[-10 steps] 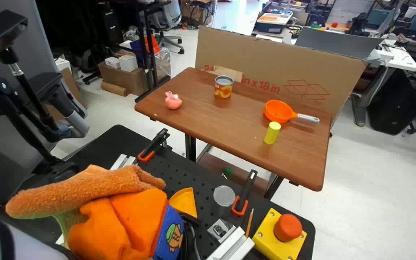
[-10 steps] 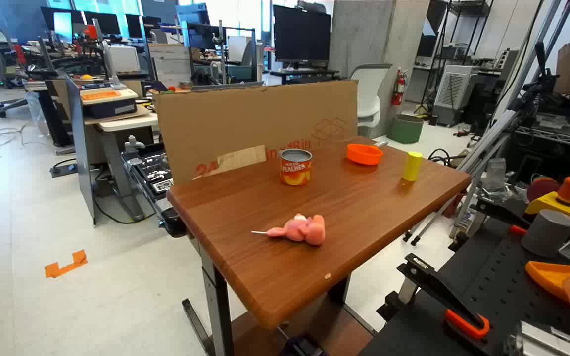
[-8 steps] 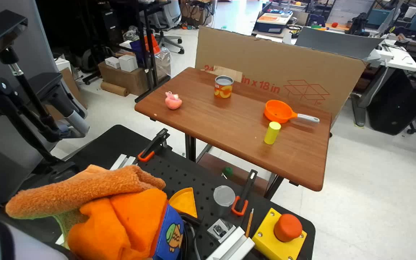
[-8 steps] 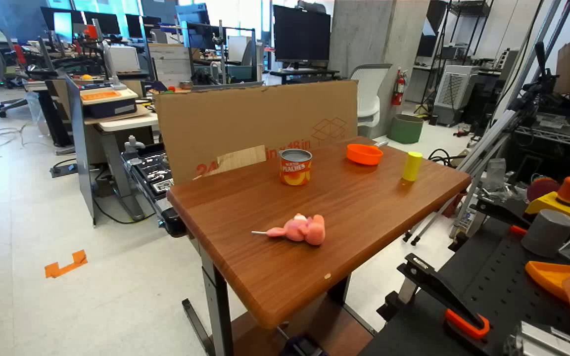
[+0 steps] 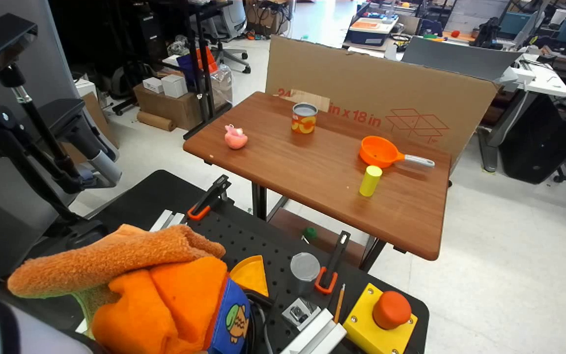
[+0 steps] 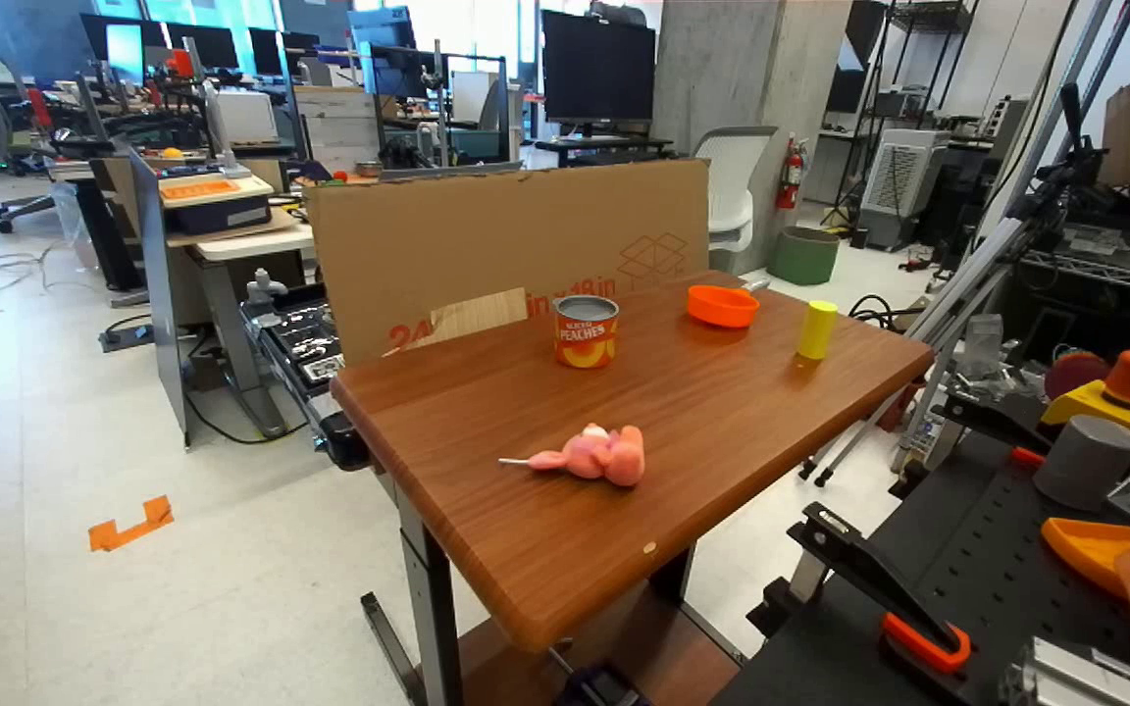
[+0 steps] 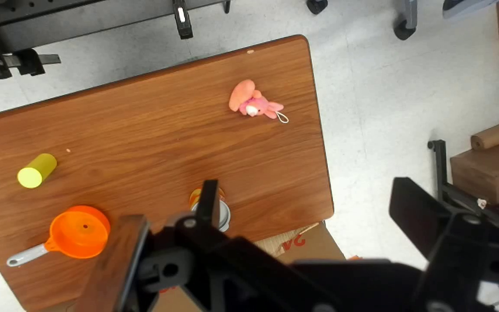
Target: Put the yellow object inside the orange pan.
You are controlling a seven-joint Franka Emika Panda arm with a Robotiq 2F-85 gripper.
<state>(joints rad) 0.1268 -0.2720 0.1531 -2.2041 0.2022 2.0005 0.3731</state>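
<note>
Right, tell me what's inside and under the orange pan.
The wrist view shows no object inside the orange pan, just a small dark spot. Under the pan is the brown table; the covered patch can't be seen.

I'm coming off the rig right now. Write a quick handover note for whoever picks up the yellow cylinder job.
Pincer: open, holding nothing.
Yellow cylinder: upright on the brown table, with a gap between it and the orange pan.
The orange pan: also on the brown table, no object seen inside.
Done: no grasp or placement yet.
Left: grasp the cylinder, set it inside the pan, release.
</note>
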